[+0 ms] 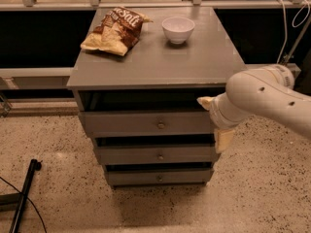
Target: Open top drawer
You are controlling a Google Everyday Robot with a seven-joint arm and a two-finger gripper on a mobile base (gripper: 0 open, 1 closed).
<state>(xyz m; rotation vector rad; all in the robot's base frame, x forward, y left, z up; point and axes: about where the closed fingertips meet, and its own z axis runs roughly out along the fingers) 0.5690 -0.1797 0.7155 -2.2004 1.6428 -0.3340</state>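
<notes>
Camera view gives us the top drawer (126, 124) directly under the grey surface (194, 62), with our tool (215, 121) at its 3 o'clock end, fingers (206, 102) spread and holding nothing. We judge the tool, well off the small brass knob (161, 125), may slip past it or snag the drawer below (136, 155). The top drawer's long axis runs 9 to 3 o'clock, front facing 6 o'clock.

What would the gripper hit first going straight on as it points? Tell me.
Likely the top drawer: the gripper, at its right end, points left toward its front panel. Depth is unclear.
</notes>
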